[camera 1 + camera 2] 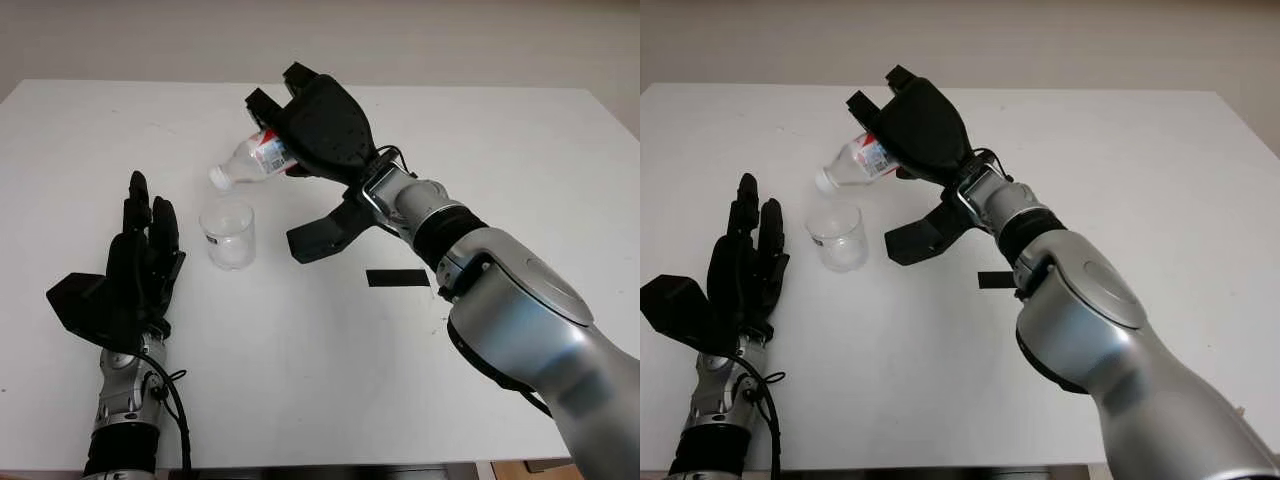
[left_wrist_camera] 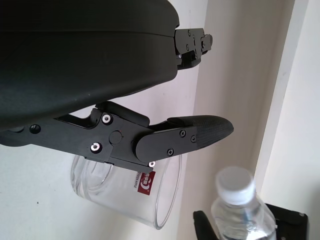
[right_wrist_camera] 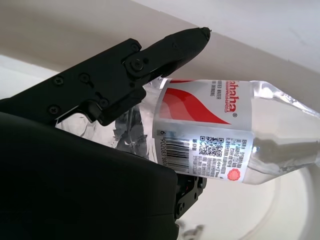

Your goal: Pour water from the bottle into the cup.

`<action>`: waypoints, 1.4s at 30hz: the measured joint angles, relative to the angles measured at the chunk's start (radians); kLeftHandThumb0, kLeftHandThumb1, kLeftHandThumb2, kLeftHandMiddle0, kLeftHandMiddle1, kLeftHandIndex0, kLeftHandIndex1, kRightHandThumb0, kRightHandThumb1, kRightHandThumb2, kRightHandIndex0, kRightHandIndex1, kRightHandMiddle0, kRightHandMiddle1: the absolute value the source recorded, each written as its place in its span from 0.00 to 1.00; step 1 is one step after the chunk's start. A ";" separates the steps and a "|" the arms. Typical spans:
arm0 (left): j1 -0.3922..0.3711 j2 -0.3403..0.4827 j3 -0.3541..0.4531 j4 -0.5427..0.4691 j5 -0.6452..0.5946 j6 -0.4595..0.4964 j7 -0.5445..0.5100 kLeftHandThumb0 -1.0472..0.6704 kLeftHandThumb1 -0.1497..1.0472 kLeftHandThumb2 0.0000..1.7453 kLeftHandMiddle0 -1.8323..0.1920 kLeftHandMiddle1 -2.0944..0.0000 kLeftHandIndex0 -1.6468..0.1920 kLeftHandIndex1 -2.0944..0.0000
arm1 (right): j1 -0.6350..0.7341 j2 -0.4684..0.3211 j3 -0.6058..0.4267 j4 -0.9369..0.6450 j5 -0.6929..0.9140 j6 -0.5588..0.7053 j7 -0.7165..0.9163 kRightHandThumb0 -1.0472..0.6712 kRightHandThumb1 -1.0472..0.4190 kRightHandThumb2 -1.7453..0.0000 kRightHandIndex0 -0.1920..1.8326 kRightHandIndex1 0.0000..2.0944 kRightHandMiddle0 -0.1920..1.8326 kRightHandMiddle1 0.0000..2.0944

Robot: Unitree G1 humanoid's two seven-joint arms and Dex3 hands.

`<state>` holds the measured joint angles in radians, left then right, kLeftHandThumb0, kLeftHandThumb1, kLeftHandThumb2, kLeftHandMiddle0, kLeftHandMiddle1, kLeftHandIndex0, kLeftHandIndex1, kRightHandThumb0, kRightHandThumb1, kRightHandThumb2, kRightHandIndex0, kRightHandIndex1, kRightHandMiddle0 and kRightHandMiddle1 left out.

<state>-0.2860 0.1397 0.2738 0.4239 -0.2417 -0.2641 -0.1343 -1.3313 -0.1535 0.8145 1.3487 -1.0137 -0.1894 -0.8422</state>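
The table (image 1: pixel 330 370) is white and carries little: near its middle lies a small black strip (image 1: pixel 397 278), and further left stands the cup (image 1: pixel 229 234), clear and upright. The right hand (image 1: pixel 318 130) is raised over the table behind the cup with its fingers closed around the bottle (image 1: pixel 252 160), gripping the lower body so that the label and neck stick out. The bottle is tipped past level, its white cap (image 1: pixel 219 178) pointing down and left, above and just behind the cup's rim. The left hand (image 1: pixel 140 265) is open and sits just left of the cup, apart from it.

The step in hand looks like the tilt toward pouring. To do it well, the mouth of the bottle needs to come squarely over the cup's opening before tipping further, and the tilt should grow slowly so the water falls inside the rim. The cap appears to be on, which would block any flow; I judge that from the wrist views, though the seal itself is hard to make out. The grip sits on soft plastic, so squeezing harder could dent the bottle.

The bottle's label is white with red swooshes and reads "ahaha" in red, the start of the word being hidden, above a barcode and 1 QR code. The cup bears a small red sticker (image 2: pixel 145 182) whose writing I cannot read.
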 measured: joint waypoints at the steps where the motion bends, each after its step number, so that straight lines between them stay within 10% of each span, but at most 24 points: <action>1: -0.002 0.001 0.001 0.002 -0.001 0.001 -0.002 0.26 1.00 0.30 0.95 0.98 0.95 0.98 | 0.001 0.000 -0.016 0.000 0.019 -0.008 0.000 0.35 0.00 0.90 0.70 1.00 0.34 0.99; 7: -0.006 0.004 0.009 0.007 -0.006 0.003 -0.013 0.26 1.00 0.30 0.95 0.97 0.95 0.97 | 0.037 0.006 -0.115 0.000 0.129 -0.021 0.034 0.36 0.00 0.86 0.71 1.00 0.54 1.00; 42: -0.012 0.027 0.017 0.002 -0.031 0.053 -0.052 0.25 1.00 0.29 0.96 0.98 0.96 0.98 | 0.257 0.090 -0.861 -0.173 0.986 -0.075 0.862 0.38 0.00 0.76 0.78 1.00 0.63 1.00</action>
<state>-0.2985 0.1663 0.2905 0.4256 -0.2731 -0.2114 -0.1858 -1.0742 -0.0633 -0.0462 1.1761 -0.0276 -0.2649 0.0203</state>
